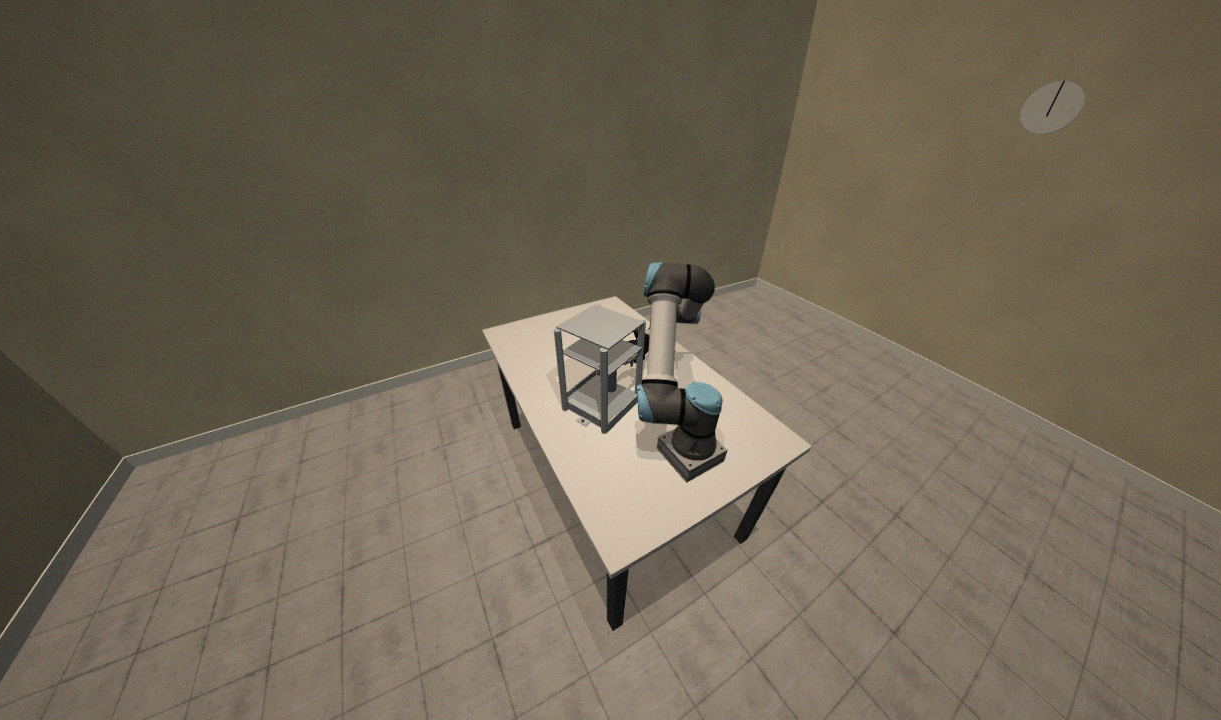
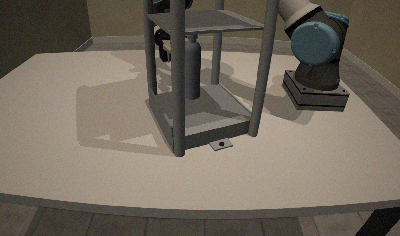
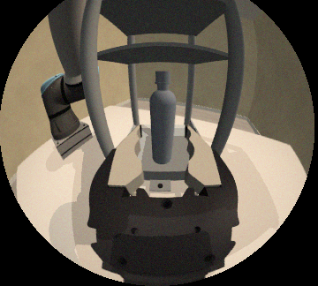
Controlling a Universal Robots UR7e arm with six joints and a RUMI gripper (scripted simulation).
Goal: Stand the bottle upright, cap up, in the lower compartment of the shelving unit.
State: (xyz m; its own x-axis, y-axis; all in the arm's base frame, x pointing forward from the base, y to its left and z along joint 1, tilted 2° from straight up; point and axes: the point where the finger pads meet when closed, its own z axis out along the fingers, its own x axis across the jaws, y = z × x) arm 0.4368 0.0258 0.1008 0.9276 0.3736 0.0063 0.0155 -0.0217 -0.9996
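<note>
Standing on the table [image 2: 78, 176], the shelving unit [image 2: 177, 88] holds the bottle [image 2: 192, 70] upright, cap up, on its lower compartment's floor behind the front lip. Outside the frame, the gripper [image 3: 164, 169] faces the bottle with jaws partly open and gripping nothing, apart from its sides. Withdrawing well, by judgement, means backing straight out between the posts without brushing the bottle.
</note>
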